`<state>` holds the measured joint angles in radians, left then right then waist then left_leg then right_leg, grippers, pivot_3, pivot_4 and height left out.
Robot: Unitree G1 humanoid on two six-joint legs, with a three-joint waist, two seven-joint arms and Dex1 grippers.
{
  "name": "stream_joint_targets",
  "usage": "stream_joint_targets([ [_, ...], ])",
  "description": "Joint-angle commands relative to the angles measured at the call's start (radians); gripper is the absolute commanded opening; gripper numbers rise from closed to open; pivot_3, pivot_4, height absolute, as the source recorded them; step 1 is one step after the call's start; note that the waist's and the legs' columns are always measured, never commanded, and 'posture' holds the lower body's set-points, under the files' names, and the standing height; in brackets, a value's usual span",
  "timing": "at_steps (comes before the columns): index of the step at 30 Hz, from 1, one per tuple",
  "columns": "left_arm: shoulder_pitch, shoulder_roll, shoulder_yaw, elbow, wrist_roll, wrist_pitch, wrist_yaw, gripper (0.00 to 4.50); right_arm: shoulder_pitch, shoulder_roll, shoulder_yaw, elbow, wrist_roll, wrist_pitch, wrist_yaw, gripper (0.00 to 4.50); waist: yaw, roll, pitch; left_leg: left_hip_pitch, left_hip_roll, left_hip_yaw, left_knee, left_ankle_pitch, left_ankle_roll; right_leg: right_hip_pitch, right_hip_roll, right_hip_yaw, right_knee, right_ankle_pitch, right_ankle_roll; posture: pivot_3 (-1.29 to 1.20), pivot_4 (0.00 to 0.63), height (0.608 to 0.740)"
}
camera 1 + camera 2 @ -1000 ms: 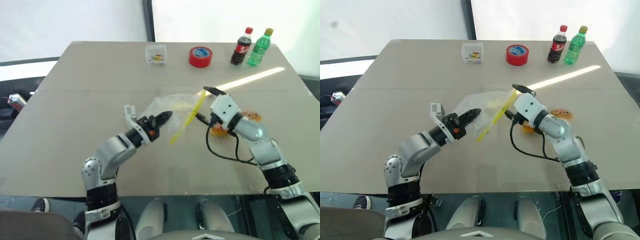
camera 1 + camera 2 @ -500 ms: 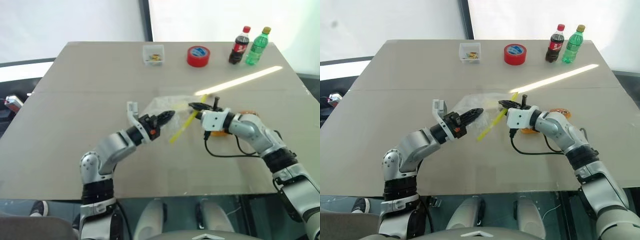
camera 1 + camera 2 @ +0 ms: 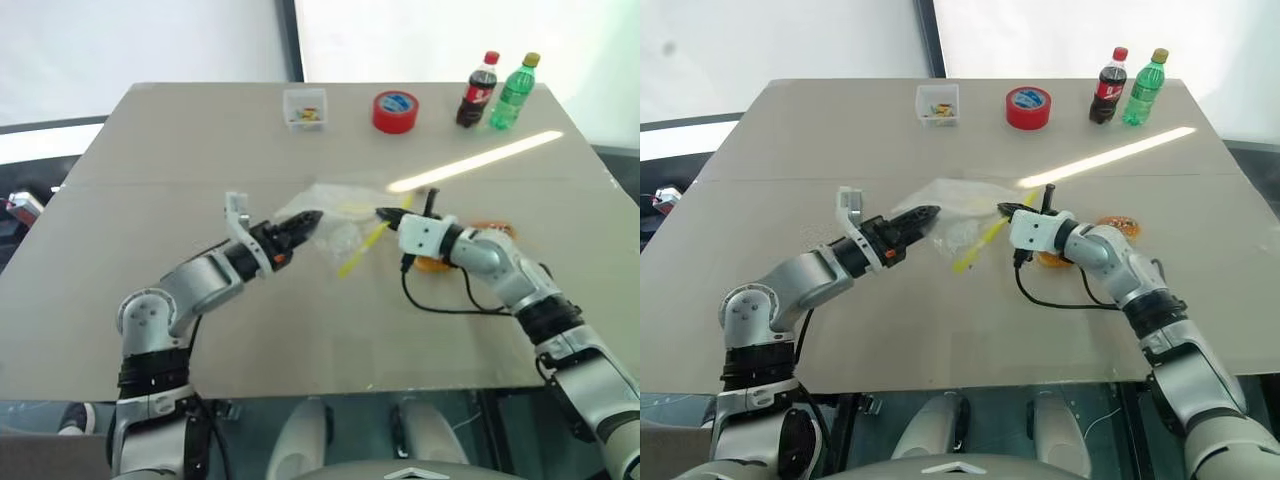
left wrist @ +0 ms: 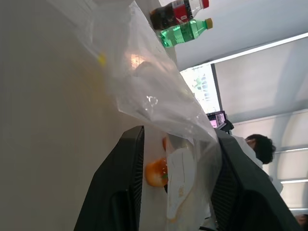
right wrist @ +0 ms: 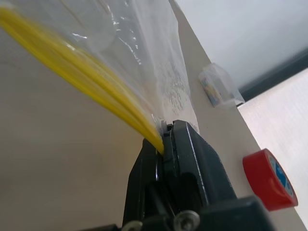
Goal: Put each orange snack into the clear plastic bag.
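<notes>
The clear plastic bag [image 3: 958,215] hangs mid-table, limp and slippery; I'd grip its stiffer yellow strip. My right gripper [image 3: 1006,210] is pinched tight on that strip. My left gripper [image 3: 923,214], fingers parted, has film between them. The orange snacks [image 3: 1118,227] lie right of the bag.

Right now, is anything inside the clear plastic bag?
No snack shows through the clear plastic bag. One orange snack lies on the table beyond the right gripper; the arm partly covers another.
</notes>
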<state>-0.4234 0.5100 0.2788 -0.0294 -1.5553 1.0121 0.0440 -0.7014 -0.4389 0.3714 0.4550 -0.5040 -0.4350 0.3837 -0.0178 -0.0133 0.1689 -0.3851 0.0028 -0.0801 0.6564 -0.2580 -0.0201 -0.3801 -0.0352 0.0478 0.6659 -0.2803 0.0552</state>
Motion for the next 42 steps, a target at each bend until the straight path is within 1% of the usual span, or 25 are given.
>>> stream_joint_targets([
  [1,-0.083,0.091,-0.056,-0.091,0.354,-0.233,-0.215,1.66,-0.08,0.018,-0.032,0.032,-0.025,0.083,-0.051,0.0,0.0,0.0,0.0,0.0,0.0,0.001,-0.001,0.001,-0.001,-0.001,0.0,0.0,0.0,0.0,0.0,0.0,0.15,0.74],
  [2,-0.139,0.088,-0.077,-0.094,0.478,-0.349,-0.241,1.66,-0.103,0.039,-0.036,0.052,-0.018,0.123,-0.054,0.0,0.001,0.0,0.0,0.0,0.0,0.002,-0.002,0.001,-0.001,-0.001,0.0,-0.001,-0.001,0.0,-0.001,0.0,0.15,0.74],
  [4,-0.249,0.036,-0.087,-0.08,0.577,-0.474,-0.269,1.66,-0.145,0.097,-0.048,0.089,0.012,0.234,-0.038,0.0,0.006,-0.001,0.001,-0.001,0.0,0.001,-0.004,0.002,-0.002,-0.001,0.0,-0.003,-0.003,0.001,-0.002,0.0,0.15,0.74],
  [5,-0.288,0.026,-0.12,-0.071,0.648,-0.511,-0.278,1.66,-0.161,0.127,-0.055,0.104,0.023,0.304,-0.024,0.0,0.006,-0.001,0.001,-0.003,0.0,0.0,-0.004,0.002,-0.004,-0.002,0.0,-0.004,-0.003,0.001,-0.002,0.0,0.15,0.74],
  [6,-0.307,0.047,-0.207,-0.067,0.789,-0.565,-0.305,1.66,-0.179,0.161,-0.067,0.117,0.046,0.345,-0.018,0.0,0.005,-0.001,0.001,-0.005,0.0,-0.001,-0.004,0.002,-0.004,-0.004,0.0,-0.005,-0.003,0.001,-0.002,0.0,0.15,0.74],
  [7,-0.314,0.081,-0.318,-0.064,0.962,-0.643,-0.343,1.66,-0.199,0.19,-0.076,0.127,0.059,0.378,-0.024,0.0,0.003,-0.001,0.0,-0.008,0.0,-0.001,-0.004,0.003,-0.004,-0.007,0.0,-0.005,-0.003,0.001,-0.002,0.0,0.15,0.74],
  [9,-0.299,0.132,-0.479,-0.041,1.214,-0.778,-0.414,1.66,-0.227,0.22,-0.076,0.142,0.06,0.413,-0.042,0.0,-0.002,0.002,-0.001,-0.011,0.0,0.002,-0.007,0.003,-0.005,-0.011,0.0,-0.002,-0.003,0.001,-0.002,0.0,0.15,0.74],
  [10,-0.286,0.15,-0.534,-0.025,1.314,-0.854,-0.438,1.66,-0.239,0.228,-0.07,0.15,0.054,0.433,-0.046,0.0,-0.005,0.002,-0.001,-0.012,0.0,0.003,-0.008,0.003,-0.005,-0.014,-0.001,0.0,-0.003,0.001,-0.002,0.0,0.15,0.74],
  [12,-0.253,0.156,-0.586,0.006,1.436,-0.947,-0.451,1.66,-0.261,0.233,-0.057,0.171,0.042,0.459,-0.05,0.0,-0.013,0.003,-0.001,-0.014,-0.001,0.006,-0.011,0.003,-0.005,-0.019,0.0,0.003,-0.003,0.001,-0.002,0.0,0.15,0.74],
  [14,-0.219,0.158,-0.615,0.031,1.556,-1.009,-0.425,1.66,-0.28,0.23,-0.037,0.184,0.016,0.487,-0.058,0.0,-0.022,0.003,-0.001,-0.019,0.0,0.007,-0.011,0.003,-0.005,-0.025,0.0,0.003,-0.003,0.001,-0.002,0.0,0.15,0.74],
  [16,-0.192,0.169,-0.627,0.043,1.664,-1.063,-0.4,1.66,-0.285,0.229,-0.037,0.187,0.014,0.495,-0.071,0.0,-0.028,0.002,-0.001,-0.031,0.0,0.007,-0.006,0.003,-0.005,-0.038,0.001,0.004,0.004,0.001,-0.002,0.0,0.15,0.74],
  [18,-0.162,0.166,-0.61,0.05,1.72,-1.092,-0.381,1.66,-0.283,0.227,-0.037,0.184,0.014,0.494,-0.077,0.0,-0.032,0.002,-0.001,-0.032,0.0,0.009,-0.005,0.004,-0.005,-0.042,0.001,0.006,0.01,0.001,-0.002,0.0,0.15,0.74],
  [23,-0.124,0.149,-0.585,0.068,1.829,-1.147,-0.336,1.66,-0.263,0.227,-0.034,0.162,0.01,0.502,-0.084,0.0,-0.032,0.002,-0.001,-0.03,0.0,0.012,-0.003,0.005,-0.002,-0.042,0.0,0.008,0.015,0.002,-0.002,0.0,0.15,0.74],
  [27,-0.121,0.116,-0.58,0.1,1.876,-1.151,-0.321,1.66,-0.253,0.226,-0.031,0.136,0.012,0.504,-0.078,0.0,-0.027,0.002,-0.001,-0.029,0.0,0.012,-0.001,0.005,-0.002,-0.042,0.0,0.008,0.019,0.002,-0.002,0.0,0.15,0.74],
  [33,-0.162,0.052,-0.583,0.165,1.939,-1.192,-0.29,1.66,-0.247,0.222,-0.022,0.107,0.01,0.503,-0.067,0.0,-0.026,0.002,-0.001,-0.029,0.0,0.011,0.002,0.006,-0.002,-0.042,0.0,0.008,0.023,0.002,-0.002,0.0,0.15,0.74],
  [40,-0.164,0.01,-0.564,0.169,1.983,-1.196,-0.263,1.66,-0.236,0.219,-0.016,0.09,0.011,0.509,-0.065,0.0,-0.027,0.002,-0.001,-0.029,0.0,0.011,0.008,0.005,-0.001,-0.042,0.0,0.008,0.029,0.002,-0.002,0.0,0.15,0.74],
  [41,-0.162,0.007,-0.56,0.166,1.986,-1.191,-0.261,1.09,-0.236,0.22,-0.017,0.089,0.012,0.509,-0.066,0.0,-0.027,0.002,-0.001,-0.029,0.0,0.011,0.009,0.005,-0.001,-0.042,0.0,0.008,0.029,0.002,-0.002,0.0,0.15,0.74],
  [42,-0.158,0.005,-0.555,0.16,1.992,-1.183,-0.257,0.88,-0.235,0.22,-0.018,0.088,0.012,0.509,-0.067,0.0,-0.027,0.002,-0.001,-0.029,0.0,0.011,0.01,0.005,-0.001,-0.042,0.0,0.008,0.03,0.002,-0.002,0.0,0.15,0.74],
])
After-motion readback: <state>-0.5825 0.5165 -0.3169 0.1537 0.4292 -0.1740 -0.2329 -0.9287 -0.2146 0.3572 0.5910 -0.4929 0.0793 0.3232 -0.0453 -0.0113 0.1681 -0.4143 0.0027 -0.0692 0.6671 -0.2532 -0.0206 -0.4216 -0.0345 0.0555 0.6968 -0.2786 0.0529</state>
